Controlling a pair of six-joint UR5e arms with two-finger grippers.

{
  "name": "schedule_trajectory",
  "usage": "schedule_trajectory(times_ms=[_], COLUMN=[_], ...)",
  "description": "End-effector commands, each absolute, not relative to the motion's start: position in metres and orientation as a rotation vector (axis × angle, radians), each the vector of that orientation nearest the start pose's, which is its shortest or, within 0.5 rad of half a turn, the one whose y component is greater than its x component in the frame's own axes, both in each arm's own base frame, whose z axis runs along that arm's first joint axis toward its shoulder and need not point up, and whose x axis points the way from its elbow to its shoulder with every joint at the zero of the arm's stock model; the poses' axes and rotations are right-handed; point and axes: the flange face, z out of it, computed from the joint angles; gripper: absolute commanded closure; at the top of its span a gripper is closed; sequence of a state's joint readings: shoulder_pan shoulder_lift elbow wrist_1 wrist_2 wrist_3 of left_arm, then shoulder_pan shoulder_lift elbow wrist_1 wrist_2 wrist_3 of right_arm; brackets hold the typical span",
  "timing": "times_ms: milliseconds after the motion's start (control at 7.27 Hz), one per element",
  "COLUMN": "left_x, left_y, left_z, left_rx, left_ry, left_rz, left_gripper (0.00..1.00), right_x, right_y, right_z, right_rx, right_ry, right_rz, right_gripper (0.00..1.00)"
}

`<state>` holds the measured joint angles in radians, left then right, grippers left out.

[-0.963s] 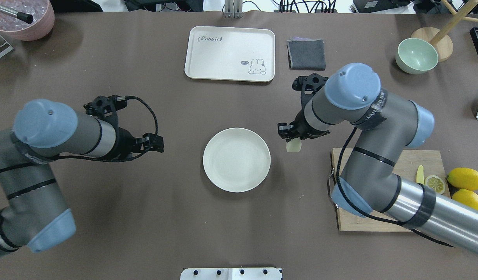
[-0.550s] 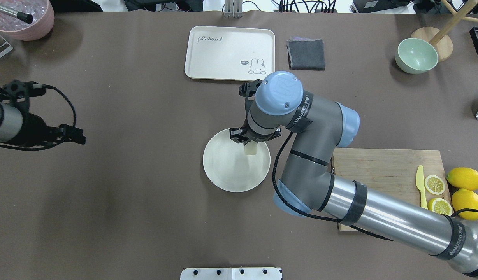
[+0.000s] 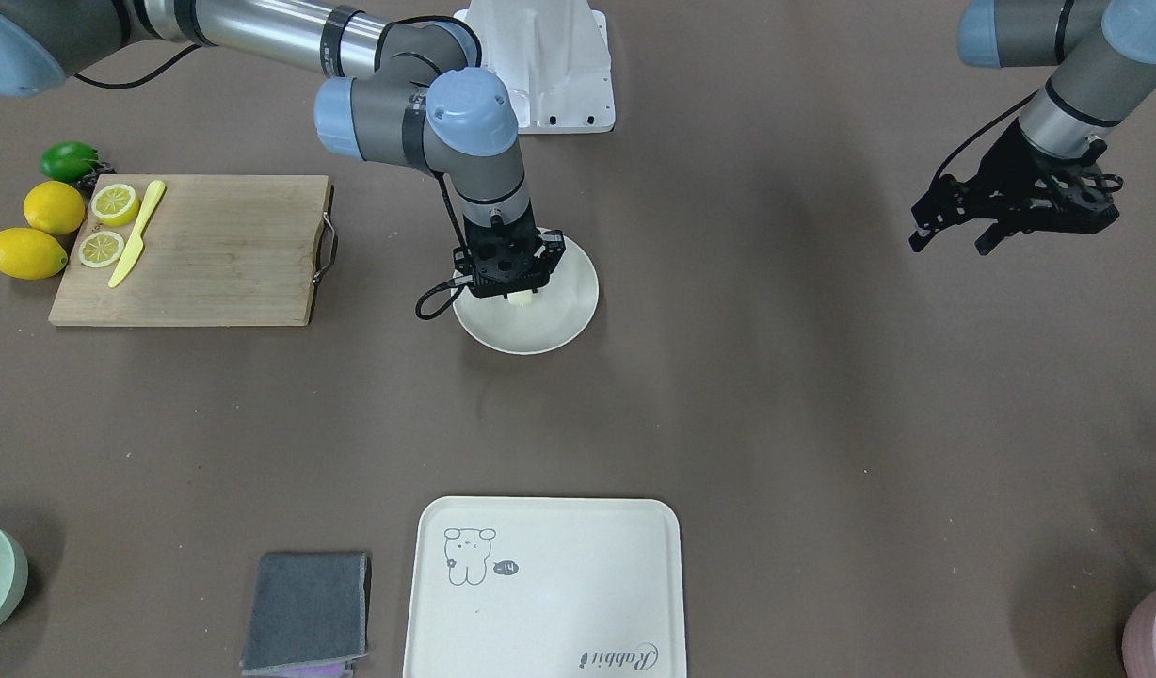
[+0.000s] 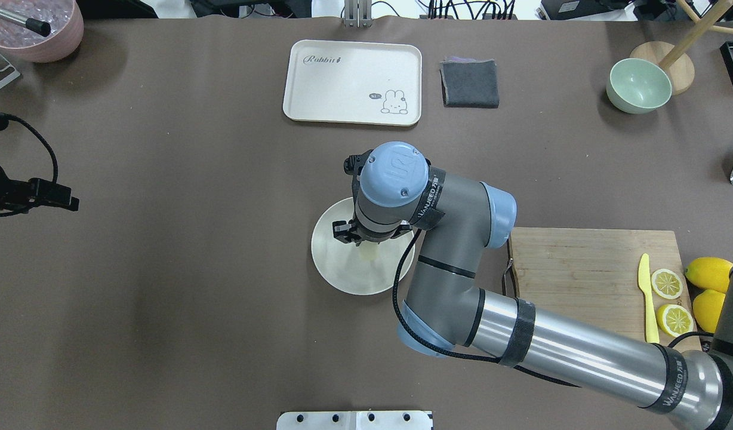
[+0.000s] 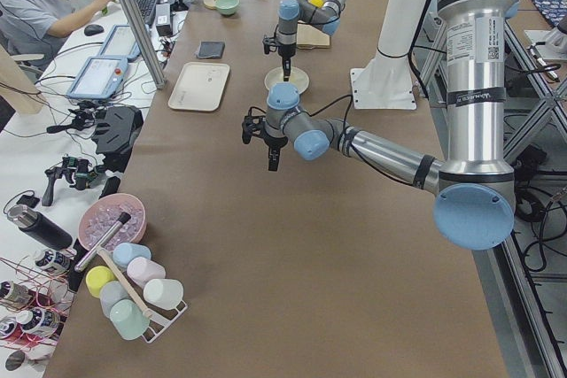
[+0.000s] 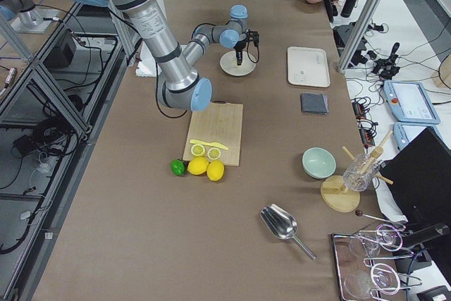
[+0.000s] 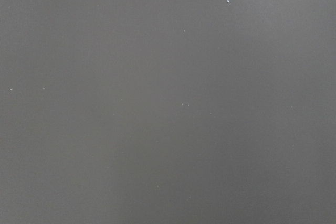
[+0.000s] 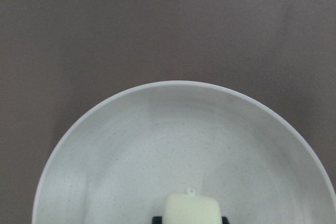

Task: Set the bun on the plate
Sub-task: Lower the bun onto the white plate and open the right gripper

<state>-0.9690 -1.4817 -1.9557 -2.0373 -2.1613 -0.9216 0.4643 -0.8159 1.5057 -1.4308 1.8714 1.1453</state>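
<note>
Since the earlier overhead frames the right arm has swung in from the tabletop [image 4: 163, 310] beside the plate [image 4: 342, 282]. The right gripper [image 4: 366, 240] now hangs over that dish near the tabletop's middle, and the left gripper [image 4: 53, 197] has drawn back to the tabletop's left edge. The carry looks finished; what seems left is lowering and letting go.

In the overhead view, the bun [image 4: 369, 254] peeks out pale beneath the wrist, well inside the rim and near the plate's middle.

In the front-facing view, the right claw is clamped on the bun, which shows just under its fingers. The left claw stands spread wide with nothing in it.

The side views are too small to add anything.

The left wrist view shows only brown tabletop.

In the right wrist view, the bun sits pinched between two dark fingertips at the bottom edge, with the plate floor ahead of it. Whether it touches the plate I cannot tell.
</note>
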Motion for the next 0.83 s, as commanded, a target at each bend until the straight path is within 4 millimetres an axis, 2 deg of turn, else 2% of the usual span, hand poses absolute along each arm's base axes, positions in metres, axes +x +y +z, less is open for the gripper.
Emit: schedule_trajectory(times_ms=[0, 275, 413, 550, 688], left_x=[0.2001, 0.1996, 0.1996, 0.1998, 0.1998], left_y=[-0.4303, -0.4295, -0.4295, -0.4300, -0.4300], left_z=[0.4609, 0.4624, 0.4622, 0.4617, 0.4617], left_rx=[0.148, 0.145, 0.147, 0.147, 0.146], left_ry=[0.918, 0.916, 0.917, 0.916, 0.916], left_rz=[-0.075, -0.077, -0.075, -0.079, -0.080], left_gripper=[0.02, 0.02, 0.02, 0.02, 0.02], right_x=[-0.6152, -0.6196, -0.6195, -0.6195, -0.6195], right_y=[-0.4184, -0.4167, -0.4168, -0.4168, -0.4168], right_z=[0.2198, 0.2242, 0.2253, 0.2253, 0.2251], right_rx=[0.096, 0.101, 0.100, 0.100, 0.101], right_ry=[-0.846, -0.834, -0.832, -0.832, -0.833], right_rz=[-0.086, -0.086, -0.083, -0.083, -0.083], right_gripper=[0.57, 0.53, 0.44, 0.30, 0.10])
